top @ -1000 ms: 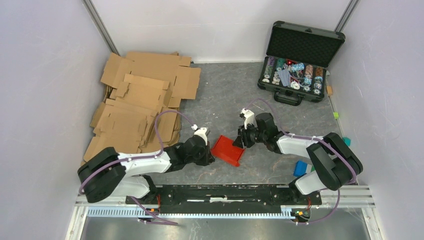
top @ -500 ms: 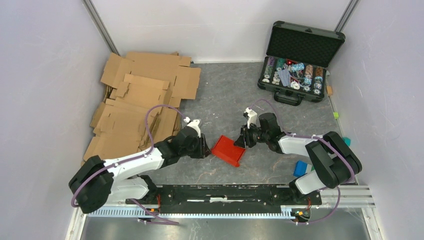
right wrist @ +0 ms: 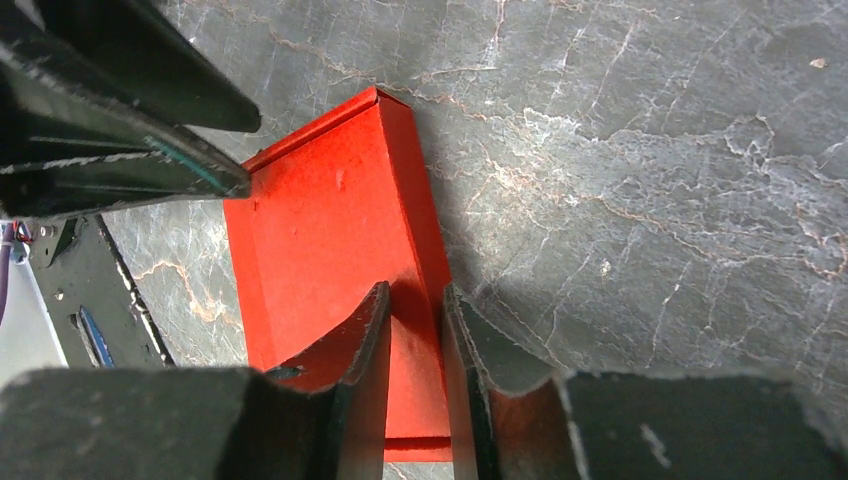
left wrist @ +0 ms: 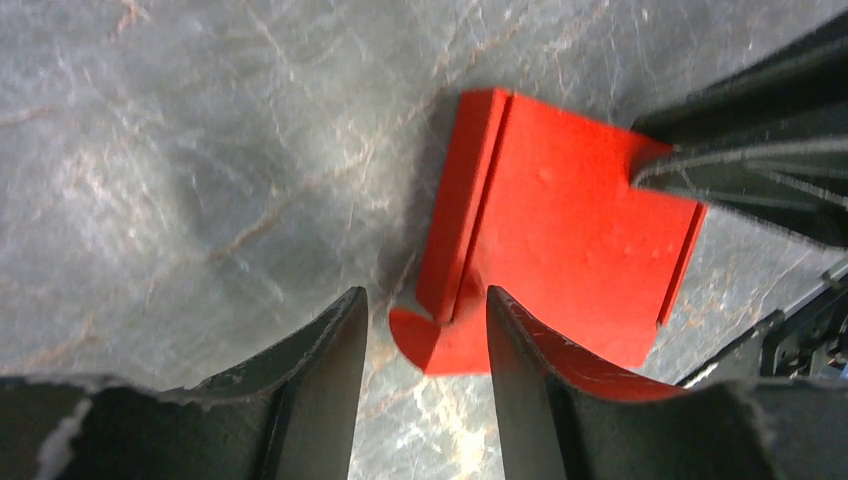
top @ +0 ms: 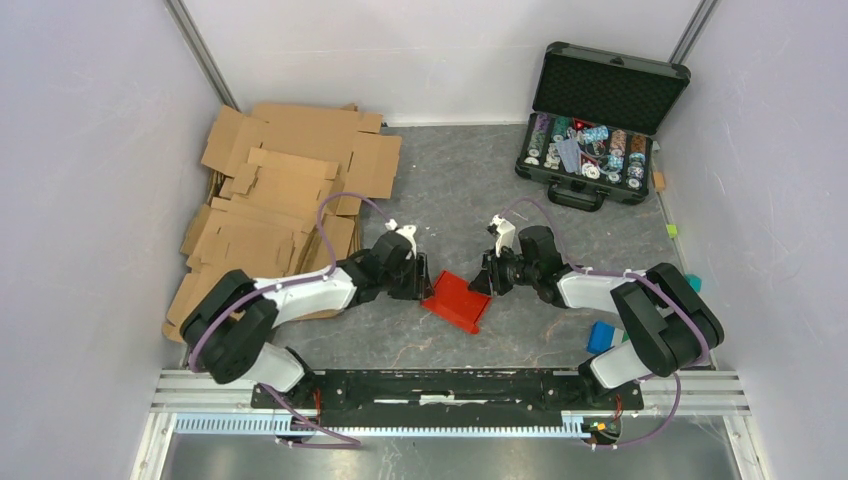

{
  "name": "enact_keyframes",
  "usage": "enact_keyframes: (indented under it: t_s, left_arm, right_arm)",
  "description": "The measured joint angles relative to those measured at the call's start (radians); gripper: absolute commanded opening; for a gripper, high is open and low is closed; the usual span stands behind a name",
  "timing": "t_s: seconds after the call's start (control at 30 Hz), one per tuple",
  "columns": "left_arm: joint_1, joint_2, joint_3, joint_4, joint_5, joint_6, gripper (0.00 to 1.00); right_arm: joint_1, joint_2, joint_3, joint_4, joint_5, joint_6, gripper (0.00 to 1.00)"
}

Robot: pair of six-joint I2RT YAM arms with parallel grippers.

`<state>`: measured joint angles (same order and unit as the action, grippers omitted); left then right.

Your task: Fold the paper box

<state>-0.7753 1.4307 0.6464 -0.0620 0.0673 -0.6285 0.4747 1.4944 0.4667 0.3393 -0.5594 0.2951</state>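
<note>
On grey marbled table [top: 450, 190], bright red shallow paperboard box [top: 457, 300] lies between both arms. Fingers of left gripper [left wrist: 425, 300] stand apart, straddling one wall. Fingers of right gripper [right wrist: 415, 295] sit narrowly astride adjoining wall; cannot tell if pinching.

Left fingers [left wrist: 320, 380] and right fingers [right wrist: 490, 360] flank the paper box [top: 457, 300]; bare table [top: 440, 190] lies open beyond it.

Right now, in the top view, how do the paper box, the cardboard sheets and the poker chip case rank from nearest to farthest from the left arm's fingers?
1. Paper box: just right of the left fingers, its edge between them.
2. Cardboard sheets: to the left, farther back.
3. Poker chip case: far right corner.
</note>
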Motion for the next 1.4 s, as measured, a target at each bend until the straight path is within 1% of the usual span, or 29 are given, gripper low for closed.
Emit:
enact_keyframes:
  t_s: [0.07,0.23,0.3,0.43,0.53,0.7,0.8,0.87,0.93,1.03,1.13,1.27,1.33,1.4]
  left_arm:
    - [0.019,0.042,0.027,0.01,0.027,0.003,0.52]
    - [0.047,0.14,0.101,0.016,0.102,0.02,0.39]
    - [0.048,0.162,0.126,0.012,0.121,0.028,0.35]
    - [0.048,0.203,0.169,0.011,0.159,0.052,0.31]
    - [0.048,0.209,0.174,0.011,0.175,0.064,0.26]
    - [0.051,0.209,0.177,0.011,0.188,0.073,0.19]
    - [0.052,0.212,0.184,0.005,0.204,0.081,0.13]
    - [0.052,0.213,0.193,-0.01,0.208,0.086,0.09]
    - [0.052,0.217,0.206,-0.034,0.215,0.092,0.07]
    - [0.052,0.225,0.227,-0.071,0.225,0.101,0.06]
    - [0.052,0.226,0.24,-0.102,0.227,0.11,0.06]
    - [0.052,0.226,0.253,-0.135,0.225,0.121,0.05]
    - [0.052,0.227,0.262,-0.154,0.223,0.134,0.04]
    - [0.052,0.232,0.278,-0.174,0.223,0.148,0.03]
  right_arm:
    - [0.0,0.0,0.0,0.0,0.0,0.001,0.34]
    - [-0.001,-0.026,-0.013,-0.016,0.026,0.007,0.46]
    - [-0.001,-0.05,-0.019,-0.043,0.051,0.006,0.51]
    - [-0.001,-0.118,-0.029,-0.122,0.121,-0.003,0.61]
    - [-0.001,-0.179,-0.033,-0.178,0.165,-0.013,0.65]
    - [-0.001,-0.306,-0.044,-0.248,0.222,-0.053,0.63]
    - [-0.001,-0.344,-0.055,-0.272,0.232,-0.076,0.57]
    - [-0.001,-0.345,-0.063,-0.281,0.235,-0.085,0.54]
    - [-0.001,-0.345,-0.08,-0.284,0.239,-0.091,0.54]
    - [-0.001,-0.332,-0.099,-0.278,0.238,-0.091,0.53]
    - [-0.001,-0.29,-0.101,-0.225,0.21,-0.074,0.58]
    - [-0.001,-0.245,-0.101,-0.163,0.176,-0.051,0.58]
    - [-0.001,-0.232,-0.101,-0.145,0.158,-0.044,0.57]
    - [-0.001,-0.217,-0.102,-0.123,0.134,-0.037,0.53]
